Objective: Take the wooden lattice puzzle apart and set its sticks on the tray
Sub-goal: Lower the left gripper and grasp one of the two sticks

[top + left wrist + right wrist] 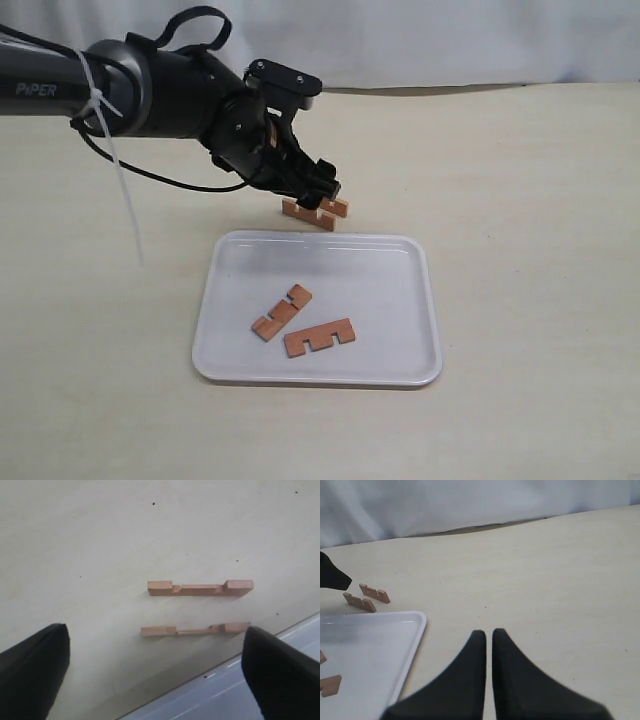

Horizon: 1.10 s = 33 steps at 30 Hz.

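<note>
Left gripper (325, 190) is hovering with jaws wide apart, gripping nothing, straddling the two standing sticks (200, 588). These are sitting on edge, parallel and apart, on the table (520, 200) just beyond the far rim of the tray (400, 270). Right gripper (487, 632) is resting with fingers pressed together, empty, well apart from the work. No interlocked lattice is showing, so the puzzle is reading as fully apart. Two tray sticks (281, 312) are lying flat inside, near each other but not touching. Judgement: roughly halfway, with two pieces awaiting transfer.
</note>
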Each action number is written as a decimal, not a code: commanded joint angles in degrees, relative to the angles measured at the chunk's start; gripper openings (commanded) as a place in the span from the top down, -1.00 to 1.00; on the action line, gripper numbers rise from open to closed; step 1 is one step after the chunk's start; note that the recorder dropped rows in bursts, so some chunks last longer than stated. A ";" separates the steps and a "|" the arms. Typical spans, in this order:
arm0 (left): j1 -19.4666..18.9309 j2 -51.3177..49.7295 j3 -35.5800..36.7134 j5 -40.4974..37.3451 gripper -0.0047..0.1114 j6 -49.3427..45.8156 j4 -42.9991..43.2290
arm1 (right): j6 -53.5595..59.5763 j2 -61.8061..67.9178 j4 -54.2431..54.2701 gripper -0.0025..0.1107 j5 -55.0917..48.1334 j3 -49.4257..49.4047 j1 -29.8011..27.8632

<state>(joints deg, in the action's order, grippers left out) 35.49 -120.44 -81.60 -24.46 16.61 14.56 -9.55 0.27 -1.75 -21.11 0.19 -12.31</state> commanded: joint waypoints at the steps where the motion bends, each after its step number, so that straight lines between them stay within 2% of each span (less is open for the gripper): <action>1: 0.22 -1.81 -0.32 3.45 -0.57 0.04 -3.25 | 0.42 -0.27 -0.01 0.88 0.25 -0.19 -0.17; 9: 0.33 -1.94 -0.32 4.39 -0.57 -0.50 -3.20 | 0.42 -0.27 -0.01 0.88 0.25 -0.19 -0.17; 13: 1.56 -1.94 -0.32 4.74 -0.57 -4.94 -3.09 | 0.42 -0.27 -0.01 0.88 0.25 -0.19 -0.17; 18: 2.81 -1.94 -1.06 -0.44 -0.56 -20.92 -3.54 | 0.42 -0.27 -0.01 0.88 0.25 -0.19 -0.17; 22: 2.11 -1.94 -5.25 -9.29 -0.56 -27.03 -5.39 | 0.42 -0.27 -0.01 0.88 0.25 -0.19 -0.17; 24: 1.18 -1.94 -8.56 -14.08 -0.56 -32.81 -10.47 | 0.42 -0.27 -0.01 0.88 0.25 -0.19 -0.17; 28: -0.64 -1.94 -12.91 -21.87 -0.56 -51.00 -25.14 | 0.42 -0.27 -0.01 0.88 0.25 -0.19 -0.17; 30: -0.95 -2.02 -13.32 -23.23 -0.56 -58.34 -27.62 | 0.42 -0.27 -0.01 0.88 0.25 -0.19 -0.17; 33: -0.95 -2.41 -13.32 -21.07 -0.49 -61.28 -25.62 | 0.42 -0.27 -0.01 0.88 0.25 -0.19 -0.17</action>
<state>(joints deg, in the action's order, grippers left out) 34.67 -122.50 -94.34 -46.15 -39.14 -10.31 -9.55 0.27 -1.75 -21.11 0.19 -12.31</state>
